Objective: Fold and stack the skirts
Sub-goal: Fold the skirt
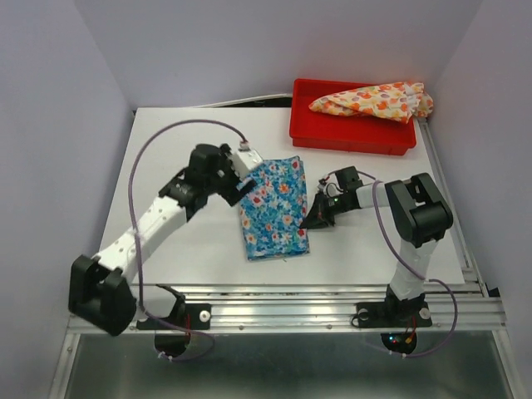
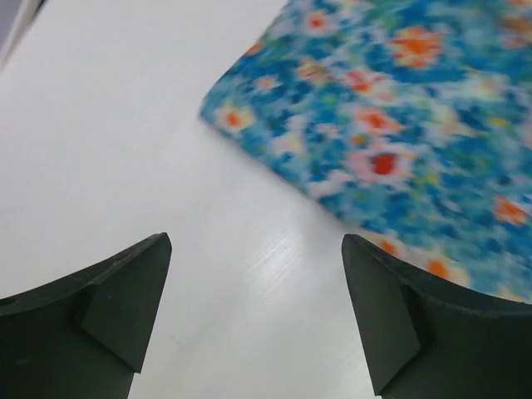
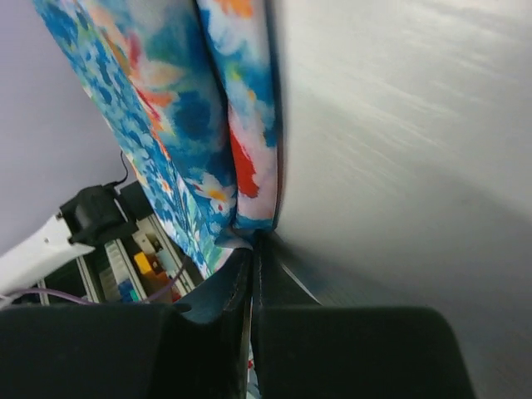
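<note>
The blue floral skirt (image 1: 274, 208) lies folded into a rectangle on the white table (image 1: 183, 150). My left gripper (image 1: 245, 188) hovers at its upper left edge and is open. In the left wrist view its wide-apart jaws (image 2: 258, 249) frame bare table, with the blue skirt's corner (image 2: 399, 125) just ahead on the right. My right gripper (image 1: 318, 218) sits at the skirt's right edge. In the right wrist view its jaws (image 3: 252, 241) are pressed together, pinching the hem of the blue skirt (image 3: 166, 108). The cream-yellow skirt (image 1: 374, 100) lies bunched in the red tray.
The red tray (image 1: 349, 140) stands at the back right of the table. Purple cables loop from both arms. A metal rail (image 1: 291, 307) runs along the near edge. Grey walls close in on the left, back and right.
</note>
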Controlling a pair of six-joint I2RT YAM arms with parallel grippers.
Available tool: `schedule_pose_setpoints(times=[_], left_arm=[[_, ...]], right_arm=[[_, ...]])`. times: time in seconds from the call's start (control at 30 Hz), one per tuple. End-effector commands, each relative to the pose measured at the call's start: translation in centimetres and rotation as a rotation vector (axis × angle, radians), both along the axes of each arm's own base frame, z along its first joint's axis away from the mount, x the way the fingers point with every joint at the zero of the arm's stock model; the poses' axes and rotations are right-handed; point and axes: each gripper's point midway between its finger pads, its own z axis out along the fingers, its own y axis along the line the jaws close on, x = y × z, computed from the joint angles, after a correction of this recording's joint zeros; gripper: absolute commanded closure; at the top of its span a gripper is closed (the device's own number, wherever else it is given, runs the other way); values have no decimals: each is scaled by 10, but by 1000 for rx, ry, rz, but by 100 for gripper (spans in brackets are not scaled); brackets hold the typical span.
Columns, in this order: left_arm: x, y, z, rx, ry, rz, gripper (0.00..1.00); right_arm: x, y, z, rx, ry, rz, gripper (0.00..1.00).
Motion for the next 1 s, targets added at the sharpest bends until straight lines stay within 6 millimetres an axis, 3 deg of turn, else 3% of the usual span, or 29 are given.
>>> schedule_pose_setpoints(times=[0.0,0.03,0.07,0.1,0.17,0.23,0.27,0.33,0.47,0.63,0.87,0.97], left_arm=[[-84,-62,-10,243,-163,-388,3],[-101,-61,-21,269,-174,-394,3],[-110,-71,-22,259,-191,-418,3],[-122,-82,-29,257,-185,-450,3],[-122,-84,-30,218,-148,-390,3],[-119,-90,-27,187,-135,-367,4],[-118,-92,-24,165,-136,-353,4],[-116,-96,-12,126,-175,-348,4],[-110,-96,2,92,-204,-301,4],[-115,-99,14,-2,-194,-272,7],[-112,-102,38,-87,-222,-221,7],[-111,-106,42,-109,-222,-221,7]], right_arm=[[20,4,8,5,-23,-69,99],[20,3,7,1,-16,-71,90],[23,3,9,-9,-31,-68,59],[24,1,11,-26,-34,-68,55],[24,-9,12,-112,-46,-99,36],[25,-16,31,-155,-85,-132,24],[26,-24,31,-203,-105,-167,20],[28,-33,46,-249,-148,-213,17],[8,-30,52,-310,-163,-175,19],[-28,-23,30,-404,-173,-162,22],[-47,-33,12,-480,-136,-217,25],[-58,-27,4,-460,-103,-197,26]])
